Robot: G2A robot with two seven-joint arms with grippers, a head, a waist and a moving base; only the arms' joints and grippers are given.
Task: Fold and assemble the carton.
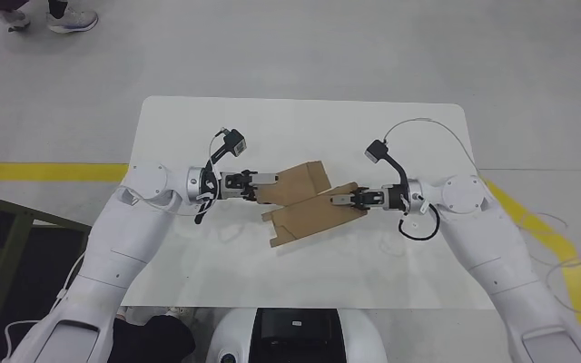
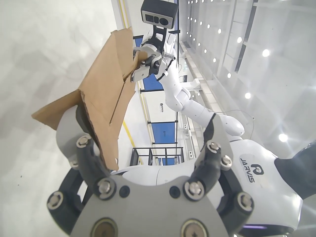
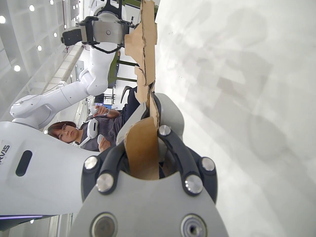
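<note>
A brown cardboard carton (image 1: 304,201), still mostly flat with its flaps partly bent, hangs over the middle of the white table (image 1: 182,127) between my two arms. My right gripper (image 3: 151,107) is shut on a flap at one end of the carton (image 3: 145,57); the left wrist view shows the same right gripper (image 2: 141,63) at the far end. My left gripper (image 2: 142,118) stands wide open at the other end. One of its fingers (image 2: 70,124) lies against the carton (image 2: 103,92) panel, the other finger (image 2: 214,134) is well apart from it.
The table has free surface on all sides of the carton. Yellow tape (image 1: 54,171) runs along the grey floor past both table ends. A dark frame (image 1: 18,245) stands beside the table's left edge.
</note>
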